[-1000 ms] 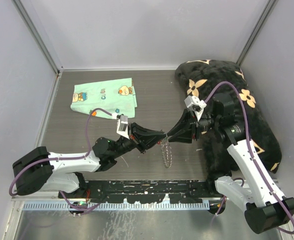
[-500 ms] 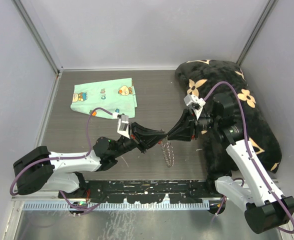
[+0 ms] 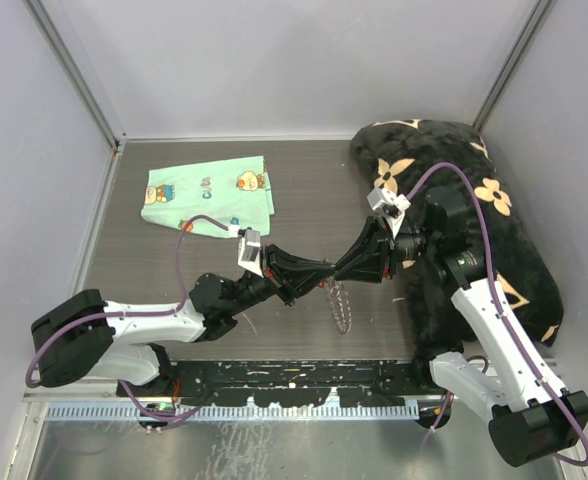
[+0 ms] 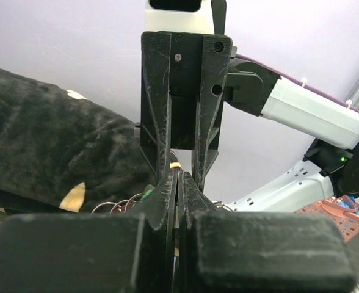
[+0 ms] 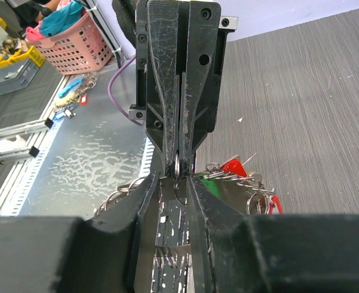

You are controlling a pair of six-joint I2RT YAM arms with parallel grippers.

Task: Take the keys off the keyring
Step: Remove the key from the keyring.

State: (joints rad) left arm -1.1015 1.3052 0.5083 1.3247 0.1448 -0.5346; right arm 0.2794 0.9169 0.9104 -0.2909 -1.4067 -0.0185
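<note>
Two-handed work seemed to explain the pose: the black left claw (image 3: 325, 271) was clenched on the large thin silver wire keyring (image 3: 341, 308), anchoring it clear of the dark grey table (image 3: 304, 200). The black right claw (image 3: 340, 272) faced it tip to tip, narrowly parted astride the wire and gripping nothing I could make out, probably ready to work a key off. The keyring drooped edge-on between them, its long axis running from the pinch toward the arms' bases, with the small silver keys with red and green plastic heads (image 5: 233, 166) bunched along it.
</note>
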